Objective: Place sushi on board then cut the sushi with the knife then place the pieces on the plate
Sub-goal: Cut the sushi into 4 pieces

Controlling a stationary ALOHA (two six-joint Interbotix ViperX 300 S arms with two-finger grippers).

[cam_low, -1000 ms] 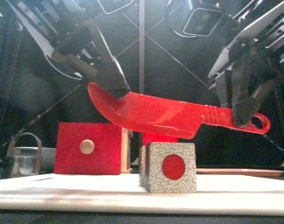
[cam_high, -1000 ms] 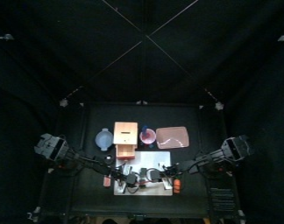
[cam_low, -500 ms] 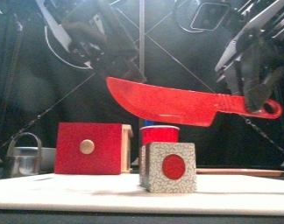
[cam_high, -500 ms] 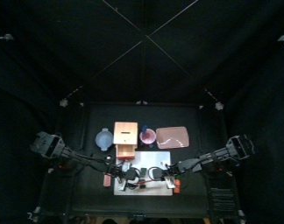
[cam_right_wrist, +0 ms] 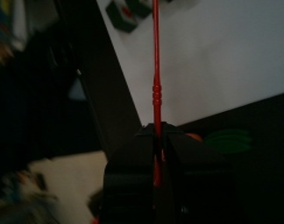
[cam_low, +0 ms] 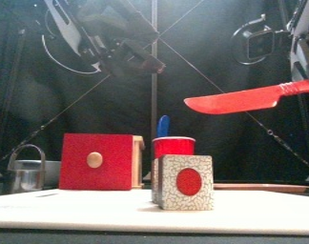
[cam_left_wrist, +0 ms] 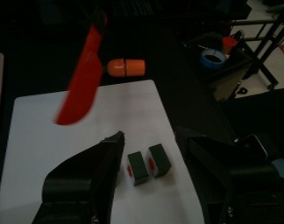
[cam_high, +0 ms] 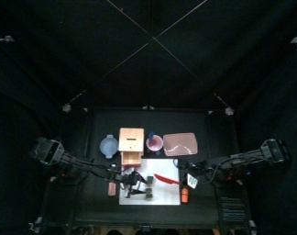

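The sushi roll, dark green blocks with a red centre, stands on the white board; in the left wrist view the sushi roll shows as two blocks side by side. My right gripper is shut on the handle of the red knife, held level high above the board's right side. The left gripper hangs open and empty above the board's left, well over the sushi. From above, the red knife lies over the board's right edge.
Behind the board stand the wooden box with red front, the red cup with a blue knife, the blue-grey bowl and the pink tray. A metal cutter sits far left. An orange toy lies off the board.
The left gripper let go of the knife's blade and rose almost straight up. The right gripper carried the knife up and to the right, now holding it alone.
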